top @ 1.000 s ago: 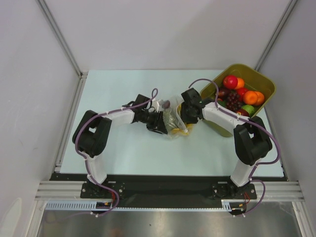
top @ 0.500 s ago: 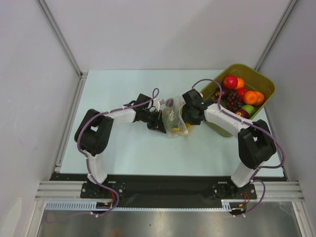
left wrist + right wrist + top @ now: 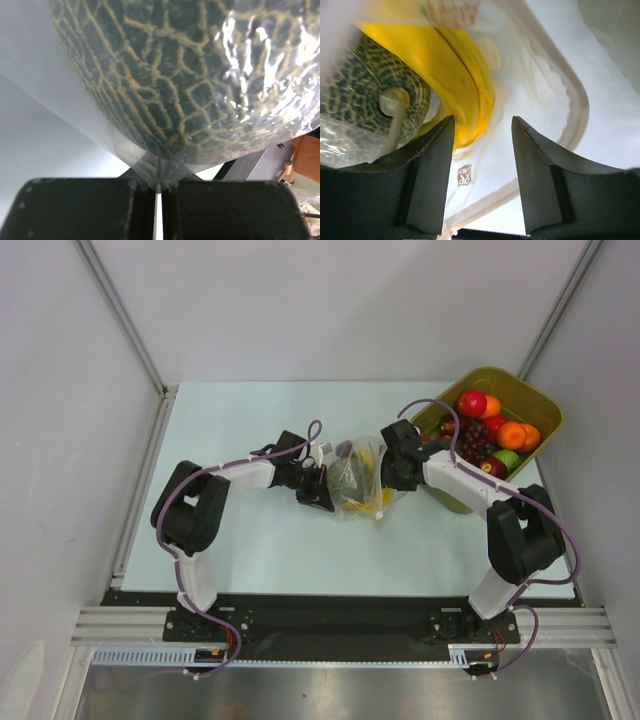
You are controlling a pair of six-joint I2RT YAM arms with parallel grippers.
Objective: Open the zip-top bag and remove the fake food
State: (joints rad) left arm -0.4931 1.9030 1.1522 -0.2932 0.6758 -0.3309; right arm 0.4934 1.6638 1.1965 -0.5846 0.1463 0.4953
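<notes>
Clear bag (image 3: 358,482): one melon (image 3: 165,75), bananas

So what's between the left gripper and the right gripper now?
The zip-top bag, holding the melon and bananas; the top view shows it spanning the gap. The left gripper pinches its film; the right gripper stands open.
</notes>
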